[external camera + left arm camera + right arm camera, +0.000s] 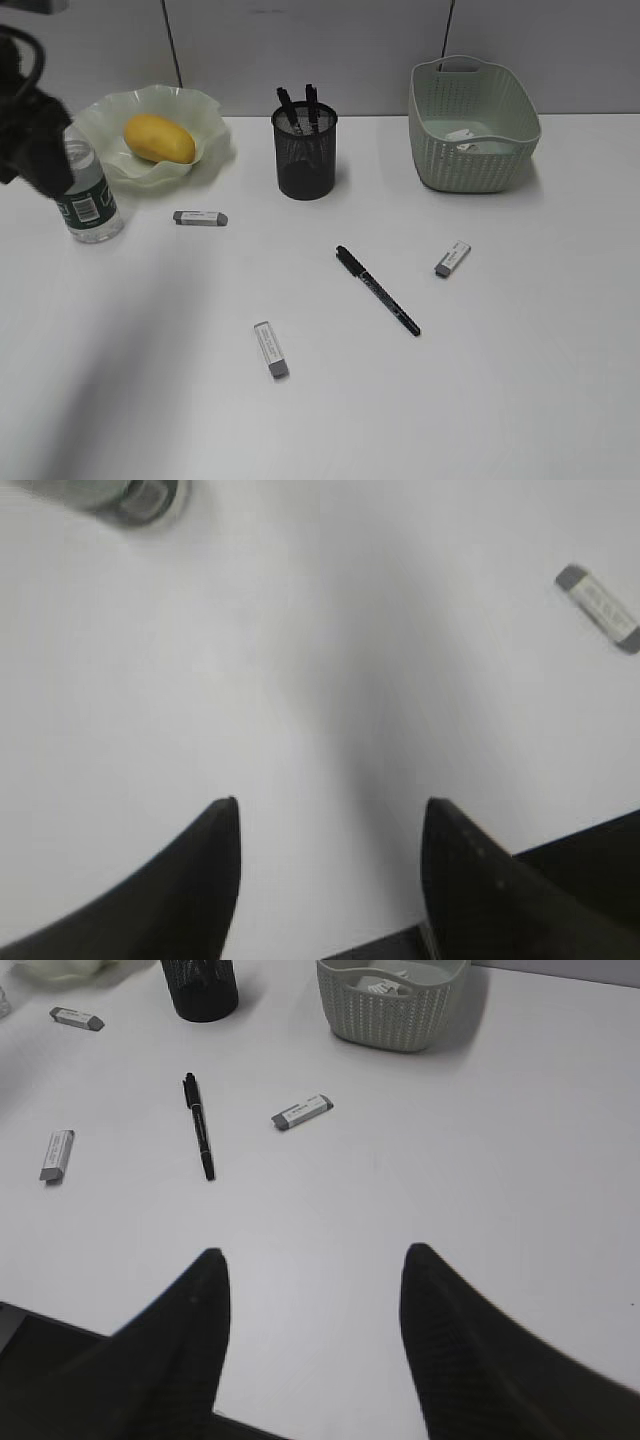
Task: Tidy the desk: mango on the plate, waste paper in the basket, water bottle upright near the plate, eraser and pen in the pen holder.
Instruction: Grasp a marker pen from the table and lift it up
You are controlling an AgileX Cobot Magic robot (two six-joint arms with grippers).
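The mango (158, 138) lies in the green ruffled plate (212, 112). The water bottle (90, 200) stands upright left of the plate, partly behind my left arm (30, 130). The waste paper (464, 137) lies inside the basket (472, 160). The pen holder (305, 155) holds two pens. A black pen (377, 289) lies mid-desk, with erasers (200, 217) near it (452, 258), (271, 349) and near the bottle. My left gripper (330, 810) is open and empty over bare desk. My right gripper (315, 1260) is open and empty, well short of the pen (198, 1125).
The right wrist view shows the erasers (301, 1112), (57, 1154), (77, 1018), the pen holder (200, 985) and the basket (390, 1005). The left wrist view shows the bottle's base (140, 495) and one eraser (598, 605). A grey wall backs the desk.
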